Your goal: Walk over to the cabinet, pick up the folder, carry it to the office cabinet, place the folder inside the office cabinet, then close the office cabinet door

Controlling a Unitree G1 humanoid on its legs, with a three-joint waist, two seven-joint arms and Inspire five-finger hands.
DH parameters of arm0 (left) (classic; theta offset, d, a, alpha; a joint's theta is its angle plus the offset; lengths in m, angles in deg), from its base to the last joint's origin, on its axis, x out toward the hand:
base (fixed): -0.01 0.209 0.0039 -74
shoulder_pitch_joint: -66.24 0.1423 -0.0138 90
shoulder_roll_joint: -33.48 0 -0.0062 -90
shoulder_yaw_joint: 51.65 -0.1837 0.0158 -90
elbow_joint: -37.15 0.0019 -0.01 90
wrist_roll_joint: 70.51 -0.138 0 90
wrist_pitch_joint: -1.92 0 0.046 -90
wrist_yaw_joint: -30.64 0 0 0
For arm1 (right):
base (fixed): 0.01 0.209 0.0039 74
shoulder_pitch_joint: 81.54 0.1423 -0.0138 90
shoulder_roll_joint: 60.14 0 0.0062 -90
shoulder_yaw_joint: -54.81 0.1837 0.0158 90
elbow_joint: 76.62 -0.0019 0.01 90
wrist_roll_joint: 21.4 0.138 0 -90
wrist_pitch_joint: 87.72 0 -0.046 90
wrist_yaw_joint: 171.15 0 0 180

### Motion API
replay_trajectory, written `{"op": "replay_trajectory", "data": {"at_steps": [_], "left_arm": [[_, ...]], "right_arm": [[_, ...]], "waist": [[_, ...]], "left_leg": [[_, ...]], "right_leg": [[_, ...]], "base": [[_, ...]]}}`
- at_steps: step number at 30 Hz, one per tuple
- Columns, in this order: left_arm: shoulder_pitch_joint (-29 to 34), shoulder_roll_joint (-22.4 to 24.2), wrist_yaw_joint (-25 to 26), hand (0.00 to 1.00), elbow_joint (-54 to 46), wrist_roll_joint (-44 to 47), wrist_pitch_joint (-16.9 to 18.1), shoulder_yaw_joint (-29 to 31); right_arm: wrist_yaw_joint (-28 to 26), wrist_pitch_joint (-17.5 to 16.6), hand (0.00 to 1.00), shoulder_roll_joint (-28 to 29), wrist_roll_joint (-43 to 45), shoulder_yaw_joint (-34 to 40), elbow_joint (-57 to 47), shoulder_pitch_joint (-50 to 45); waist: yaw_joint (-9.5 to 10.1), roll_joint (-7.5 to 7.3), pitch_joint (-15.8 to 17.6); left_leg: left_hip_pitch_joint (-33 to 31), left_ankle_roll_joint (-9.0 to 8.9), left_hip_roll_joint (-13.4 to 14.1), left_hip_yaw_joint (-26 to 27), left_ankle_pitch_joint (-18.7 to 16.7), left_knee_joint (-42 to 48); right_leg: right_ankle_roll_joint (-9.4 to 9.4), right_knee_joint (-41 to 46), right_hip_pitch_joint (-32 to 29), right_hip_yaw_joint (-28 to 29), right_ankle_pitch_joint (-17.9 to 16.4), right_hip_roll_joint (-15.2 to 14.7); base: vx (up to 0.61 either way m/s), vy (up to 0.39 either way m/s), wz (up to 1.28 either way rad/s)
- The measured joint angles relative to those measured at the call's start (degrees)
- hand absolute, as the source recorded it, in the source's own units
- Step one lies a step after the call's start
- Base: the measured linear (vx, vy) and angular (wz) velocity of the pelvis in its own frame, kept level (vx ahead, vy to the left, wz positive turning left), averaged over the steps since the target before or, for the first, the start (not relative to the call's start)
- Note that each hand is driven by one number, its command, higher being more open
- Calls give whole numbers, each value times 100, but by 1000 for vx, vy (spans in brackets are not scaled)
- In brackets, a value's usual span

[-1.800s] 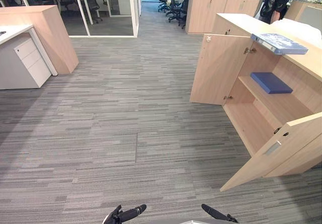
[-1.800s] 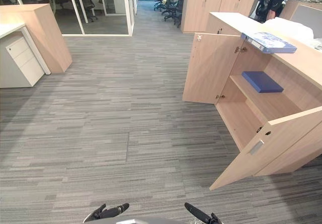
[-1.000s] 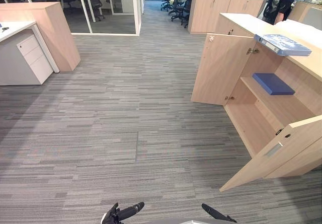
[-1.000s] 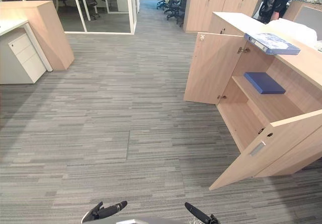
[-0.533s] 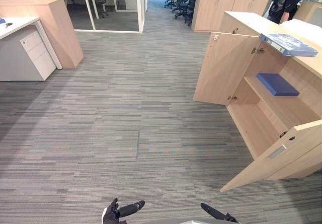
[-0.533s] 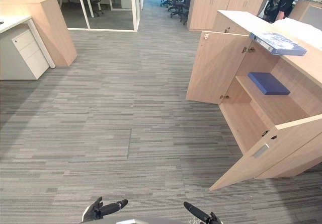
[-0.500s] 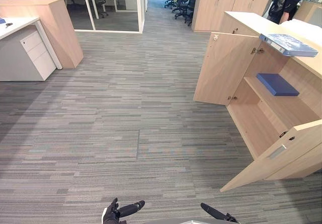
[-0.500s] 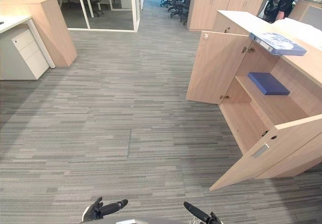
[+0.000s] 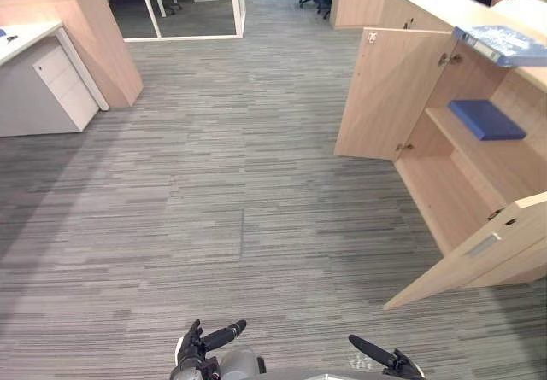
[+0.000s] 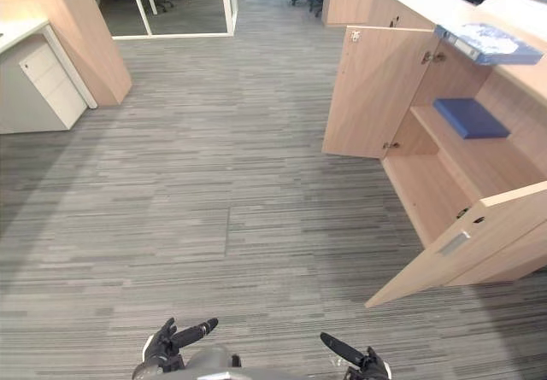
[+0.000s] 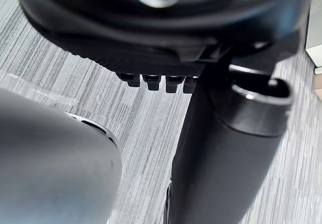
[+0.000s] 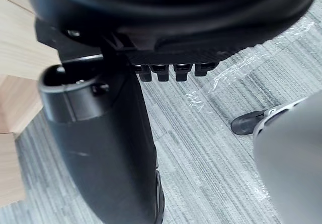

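Light-blue patterned folder (image 9: pixel 504 44) lies on the wooden cabinet's (image 9: pixel 419 0) top, overhanging its front edge; its print is too small to read. Both doors stand open, with a dark-blue file (image 9: pixel 485 119) on the shelf. Left hand (image 9: pixel 198 347) and right hand (image 9: pixel 385 359) hang relaxed and empty.

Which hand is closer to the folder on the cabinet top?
Right. The right hand hangs low, left of the folder and far short of it; the left hand hangs even farther left.

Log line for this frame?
stage: pre-pick | left hand: open | right hand: open | pale blue folder: on light wood cabinet top | doors: open
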Motion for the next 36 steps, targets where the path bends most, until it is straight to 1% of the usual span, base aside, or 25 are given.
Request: {"op": "replay_trajectory", "data": {"at_steps": [3, 6, 7, 8, 9, 10, 12, 13, 14, 15, 16, 17, 18, 20, 21, 23, 24, 26, 28, 29, 32, 33, 34, 35, 36], "left_arm": [[-96, -71, 24, 100, -4, -15, 6, -198], [-161, -67, 139, 100, -1, -7, 3, -379], [-163, -67, 151, 100, 1, 2, -1, -405], [-245, -151, 139, 100, 28, 5, -14, -442], [-269, -205, 145, 100, 34, -4, -16, -454], [-314, -286, 137, 100, 80, -4, -30, -468], [-271, -316, 25, 100, 129, -91, -93, -458], [-243, -349, -33, 100, 133, -155, -122, -482], [-139, -356, -119, 100, 129, -255, -131, -490], [-67, -355, -127, 100, 125, -257, -127, -541], [28, -349, -138, 100, 143, -257, -129, -614], [44, -369, -140, 100, 242, -257, -138, -640], [70, -370, -145, 100, 285, -256, -145, -688], [7, -350, -223, 100, 441, -382, -177, -715], [-39, -344, -241, 100, 509, -422, -180, -718], [-137, -307, -255, 100, 608, -477, -192, -832], [-164, -307, -269, 100, 608, -493, -178, -867], [-164, -288, -287, 100, 631, -525, -176, -868], [-168, -269, -318, 100, 624, -583, -175, -861], [-206, -231, -317, 100, 634, -576, -188, -783], [-209, -88, -391, 100, 634, -634, -188, -515], [-217, -92, -415, 100, 632, -633, -193, -430], [-217, -87, -443, 100, 629, -631, -195, -260], [-172, -67, -451, 100, 626, -555, -208, -28], [-138, -52, -454, 100, 618, -494, -216, 92]], "right_arm": [[30, 101, 100, -88, -206, -1, 29, 19], [52, 184, 100, -237, -268, -123, 147, 20], [63, 188, 100, -257, -274, -120, 153, 20], [72, 185, 100, -177, -418, -83, 251, 62], [47, 204, 100, -119, -442, -8, 315, 129], [-9, 212, 100, 43, -446, 154, 340, 207], [-75, 216, 100, 154, -507, 562, 334, 162], [-93, 239, 100, 160, -511, 686, 338, 115], [-104, 215, 100, 197, -558, 873, 260, -23], [-104, 201, 100, 186, -595, 918, 167, -89], [-92, 117, 100, 146, -666, 1008, -92, -172], [-88, 90, 100, 122, -666, 1024, -267, -181], [-89, 93, 100, 122, -665, 1010, -280, -177], [-86, 86, 100, 184, -652, 870, -388, -173], [-85, 79, 100, 194, -650, 819, -430, -170], [-120, 73, 100, 180, -396, 682, -607, -99], [-119, 57, 100, 183, -304, 497, -647, -38], [-117, 19, 100, 191, -190, 314, -660, -20], [-120, -1, 100, 204, -184, 267, -644, -11], [-138, 9, 100, 130, -191, 238, -555, 29], [-204, -21, 100, 52, -199, 23, -427, 87], [-205, -21, 100, 58, -200, 21, -417, 81], [-215, -20, 100, 51, -198, 23, -387, 79], [-215, -16, 100, 41, -204, 15, -365, 70], [-215, -21, 100, 9, -207, 8, -335, 63]], "waist": [[1, -12, 15], [11, 101, 36], [12, 139, 28], [53, -45, 45], [60, -122, -3], [43, -184, -99], [11, -404, -233], [21, -467, -279], [23, -524, -405], [21, -527, -467], [-36, -511, -509], [-179, -515, -500], [-186, -439, -468], [-195, -275, -374], [-200, -238, -330], [-242, -124, -144], [-244, -132, -68], [-243, -159, -68], [-255, -239, -53], [-250, -170, -43], [-229, 23, -79], [-234, 42, -85], [-238, 146, -55], [-230, 287, -24], [-211, 319, -13]], "left_leg": [[-372, -95, -58, -414, 254, -1246], [-468, -340, 90, -892, 1087, -3269], [-492, -389, 155, -859, 1249, -3384], [-514, -350, -21, -473, 1934, -2877], [-603, -349, -103, -410, 1933, -2632], [-728, -75, -224, -351, 1744, -2223], [-416, 327, -634, -107, 1345, -1963], [-221, 412, -772, -35, 1241, -1985], [199, 538, -1033, 123, 1025, -2185], [433, 616, -1160, 193, 960, -2347], [887, 752, -1364, 277, 901, -2639], [1357, 800, -1482, 257, 906, -2896], [1603, 800, -1481, 247, 907, -3045], [2310, 797, -1327, 271, 906, -3387], [2454, 782, -1280, 282, 897, -3439], [2865, 603, -1062, 441, 790, -3519], [3013, 480, -982, 542, 716, -3526], [3211, 264, -887, 749, 578, -3714], [3475, 156, -858, 793, 366, -3949], [3616, 37, -659, 809, 226, -3927], [3047, -309, -15, 862, 26, -2362], [2779, -309, 175, 849, 29, -1707], [2328, -147, 649, 841, 265, -348], [1988, 112, 1163, 837, 865, 900], [1804, 150, 1392, 847, 970, 1462]], "right_leg": [[281, 65, 55, 73, -225, -425], [754, 161, 323, 135, -652, -841], [869, 178, 406, 144, -754, -909], [892, 230, 610, 146, -944, -1306], [848, 310, 589, 176, -904, -1431], [706, 668, 403, 191, -726, -1588], [774, 1816, 104, 366, -419, -2125], [657, 2240, -6, 408, -269, -2305], [200, 3171, -365, 361, 320, -2677], [-72, 3578, -546, 249, 742, -2894], [-622, 4732, -928, -42, 1197, -3320], [-930, 5860, -1193, -551, 1104, -3555], [-888, 6200, -1269, -787, 903, -3541], [-387, 6465, -1477, -1634, -260, -3132], [-241, 6354, -1547, -1799, -509, -2994], [68, 5324, -1751, -2464, -1038, -2444], [103, 4441, -1882, -2766, -1040, -2164], [61, 3176, -2128, -2939, -730, -1774], [-330, 2531, -2271, -2958, -1, -1584], [-621, 2646, -2245, -2972, 7, -1370], [-629, 2265, -2018, -2985, -310, -757], [-653, 2111, -1916, -2976, -335, -603], [-707, 1792, -1616, -2908, -373, -214], [-774, 1498, -1270, -2721, -416, 211], [-807, 1397, -1123, -2587, -451, 392]], "base": [[240, 217, -8], [410, 413, -11], [549, 555, -29], [394, 373, -35], [499, 420, -44], [497, 410, -35], [586, 455, -15], [553, 372, -15], [438, 297, -23], [547, 376, -28], [634, 386, -8], [627, 340, -5], [500, 220, -11], [372, 106, -33], [358, 56, -33], [333, -44, -45], [315, -92, -48], [262, -127, -29], [300, -165, -3], [365, -235, -20], [352, -285, -31], [381, -349, -41], [387, -312, -66], [385, -282, -83], [392, -183, -111]]}}
